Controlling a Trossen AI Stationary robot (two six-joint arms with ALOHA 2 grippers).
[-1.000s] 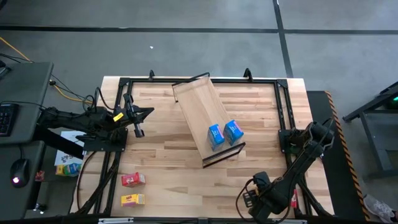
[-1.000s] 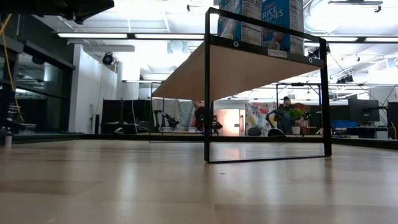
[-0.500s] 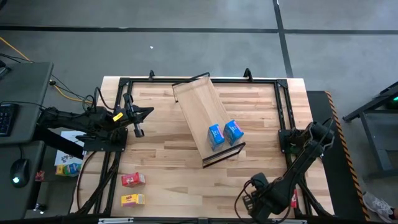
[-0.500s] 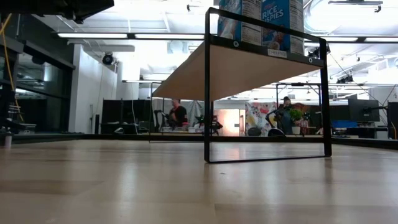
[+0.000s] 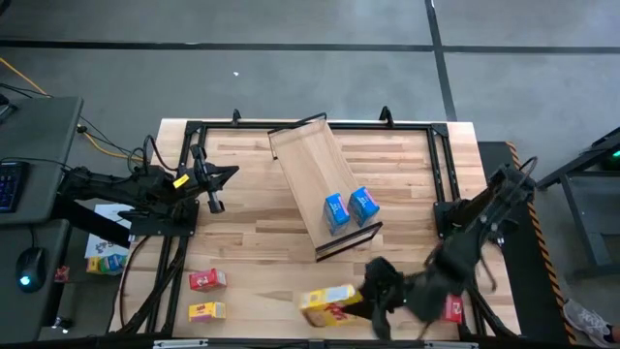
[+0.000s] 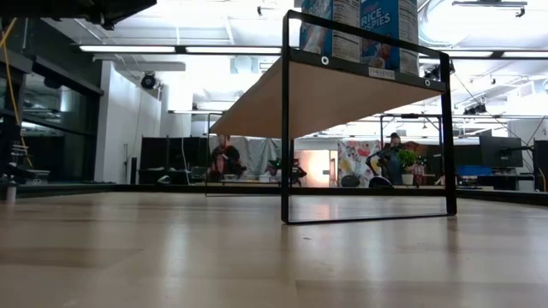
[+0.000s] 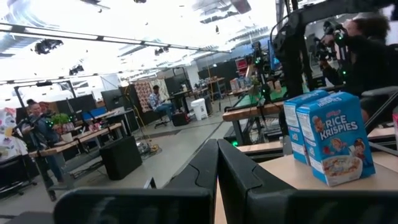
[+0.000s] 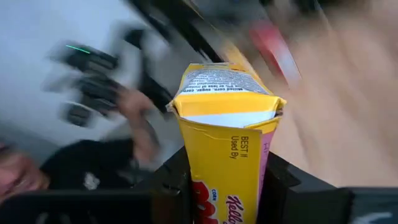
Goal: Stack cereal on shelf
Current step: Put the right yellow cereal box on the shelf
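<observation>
The shelf (image 5: 320,189), a light-wood board in a dark frame, stands aslant mid-table. Two blue cereal boxes (image 5: 336,211) (image 5: 363,206) stand on its near end; the low view shows them on top (image 6: 381,21). A red box (image 5: 205,280) and a yellow box (image 5: 205,311) lie near the table's near left corner. My right gripper (image 5: 360,302) is above the near edge, shut on another yellow cereal box (image 5: 327,302). My left gripper (image 5: 215,191) waits shut at the table's left side; its wrist view shows the blue boxes (image 7: 333,140). My right gripper pinches the yellow box between its two fingers (image 8: 176,190), at the lower part of the box (image 8: 214,186), one finger on each of two opposite faces. The fingers point roughly level toward the table's left, along the box. The box juts out beyond them, clear of the table.
Another red box (image 5: 452,308) lies by the right arm near the table's near right corner. A dark frame (image 5: 194,131) runs round the tabletop. Bare wood lies between the shelf and the left boxes. People show in the room beyond the table.
My right gripper has risen from low at the table's near right corner and swung toward the table's left, tipping from pointing down to nearly level. A yellow box that did not show before now juts from it, lifted clear of the table.
</observation>
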